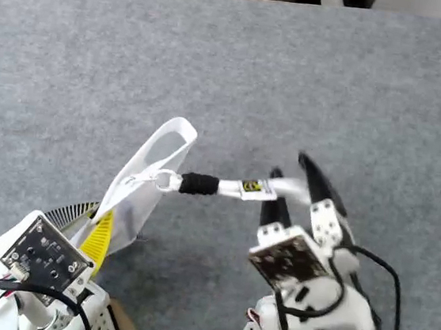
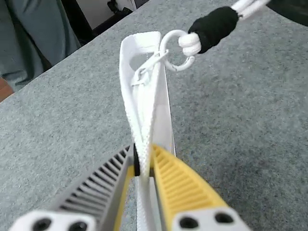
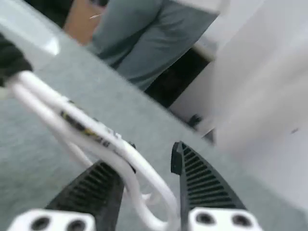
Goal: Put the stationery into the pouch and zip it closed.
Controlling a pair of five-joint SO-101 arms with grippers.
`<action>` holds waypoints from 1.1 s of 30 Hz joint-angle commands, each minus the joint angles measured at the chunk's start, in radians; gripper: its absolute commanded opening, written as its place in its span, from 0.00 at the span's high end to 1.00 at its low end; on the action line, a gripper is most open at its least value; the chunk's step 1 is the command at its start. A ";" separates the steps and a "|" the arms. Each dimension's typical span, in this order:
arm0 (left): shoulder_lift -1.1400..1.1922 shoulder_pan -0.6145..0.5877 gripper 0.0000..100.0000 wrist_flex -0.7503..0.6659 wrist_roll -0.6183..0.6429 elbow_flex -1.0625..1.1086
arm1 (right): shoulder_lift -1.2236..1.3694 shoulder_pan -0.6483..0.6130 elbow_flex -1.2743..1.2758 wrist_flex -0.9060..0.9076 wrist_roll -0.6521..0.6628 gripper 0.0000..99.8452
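Pouch (image 1: pixel 135 203) interior hidden, left gripper (image 2: pixel 142 161) clamping it; right gripper (image 3: pixel 142 161) spread around strap (image 3: pixel 86 130).

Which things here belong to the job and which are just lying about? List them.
For the job: pouch, its zip ring, the cord on the ring, left gripper clamping the pouch, right gripper at the cord.
Not part of it: grey table.

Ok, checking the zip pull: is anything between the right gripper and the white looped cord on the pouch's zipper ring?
Nothing visible. The white looped cord reaches into the right gripper; the left gripper clamps the white flat pouch.
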 commanded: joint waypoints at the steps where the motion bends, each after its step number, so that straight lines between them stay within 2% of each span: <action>1: 0.009 -0.016 0.97 0.005 0.009 0.007 | -0.074 0.011 -0.104 0.244 -0.041 0.86; 3: 0.009 -0.010 0.97 0.005 0.009 0.007 | -0.074 0.011 -0.134 0.304 -0.048 0.88; 6: 0.011 -0.007 0.97 0.005 0.009 0.007 | -0.076 0.009 -0.137 0.322 -0.043 0.99; 14: 0.009 -0.007 0.97 0.006 0.008 -0.018 | -0.077 0.017 -0.139 0.298 -0.043 0.99; 18: 0.011 -0.015 0.97 0.006 0.008 -0.085 | -0.076 0.080 -0.151 0.308 -0.049 0.99; 24: 0.011 -0.016 0.97 0.005 0.009 -0.041 | -0.071 -0.032 -0.236 0.422 -0.040 0.99; 28: 0.011 -0.018 0.97 0.003 0.068 0.012 | -0.027 -0.035 -0.323 0.503 -0.006 0.98; 30: 0.011 -0.039 0.97 0.003 0.112 0.045 | 0.051 -0.035 -0.352 0.525 -0.054 0.98; 33: 0.011 -0.084 0.97 -0.003 0.121 0.054 | 0.225 -0.044 -0.378 0.516 -0.222 0.98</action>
